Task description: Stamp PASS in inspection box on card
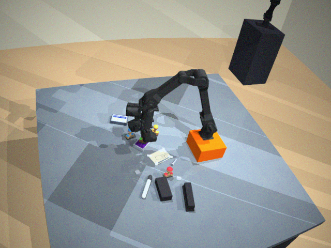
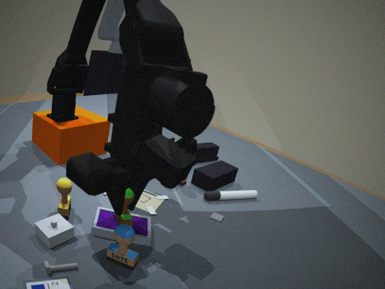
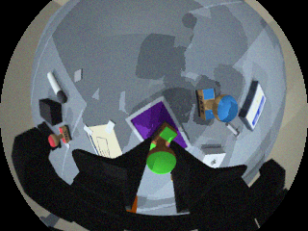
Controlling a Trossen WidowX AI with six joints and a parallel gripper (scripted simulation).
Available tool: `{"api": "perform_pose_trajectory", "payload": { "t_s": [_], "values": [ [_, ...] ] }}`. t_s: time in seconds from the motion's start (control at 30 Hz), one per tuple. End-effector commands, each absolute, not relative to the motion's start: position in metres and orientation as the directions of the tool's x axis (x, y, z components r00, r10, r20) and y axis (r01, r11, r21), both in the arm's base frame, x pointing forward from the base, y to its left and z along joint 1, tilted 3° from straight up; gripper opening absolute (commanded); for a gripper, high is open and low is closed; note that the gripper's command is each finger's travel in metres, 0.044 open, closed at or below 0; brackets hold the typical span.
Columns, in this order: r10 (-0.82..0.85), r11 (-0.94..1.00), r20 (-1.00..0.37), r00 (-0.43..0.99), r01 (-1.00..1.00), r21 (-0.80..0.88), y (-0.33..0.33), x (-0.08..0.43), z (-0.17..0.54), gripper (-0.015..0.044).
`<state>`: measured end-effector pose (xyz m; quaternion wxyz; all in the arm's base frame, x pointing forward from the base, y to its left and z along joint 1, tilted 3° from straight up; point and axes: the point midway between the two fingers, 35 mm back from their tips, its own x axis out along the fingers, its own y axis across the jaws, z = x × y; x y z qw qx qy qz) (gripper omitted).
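Note:
My gripper (image 2: 126,206) (image 3: 160,142) is shut on the green-topped stamp (image 2: 129,193) (image 3: 161,163), holding it upright by its handle. The stamp's base is over the purple ink pad (image 1: 140,144) (image 2: 105,218) (image 3: 146,119); whether it touches the ink cannot be told, and its lettering is hidden. The cream card (image 1: 159,156) (image 2: 145,203) (image 3: 110,137) lies beside the pad, with white pieces at its corners and a printed outline on it. In the exterior view my gripper hides part of the card.
A blue DATE stamp (image 2: 123,245) (image 3: 208,104) stands close to the pad. A yellow stamp (image 1: 155,129) (image 2: 64,195), a white lidded block (image 2: 54,230), a bolt (image 2: 62,267), a red stamp (image 1: 168,172), a marker (image 1: 146,187) and two black blocks (image 1: 163,188) (image 1: 188,196) stand or lie around.

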<state>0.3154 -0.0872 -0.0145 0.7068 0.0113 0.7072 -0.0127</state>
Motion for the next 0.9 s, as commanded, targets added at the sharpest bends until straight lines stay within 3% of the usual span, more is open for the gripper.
{"api": "perform_pose_trajectory", "payload": {
  "t_s": [0.0, 0.87],
  "values": [
    [-0.002, 0.999, -1.000, -0.001, 0.034, -0.002, -0.0874, 0.3159, -0.0172, 0.0000],
    [-0.002, 0.999, -1.000, -0.001, 0.034, -0.002, -0.0872, 0.3161, -0.0081, 0.0000]
  ]
}}
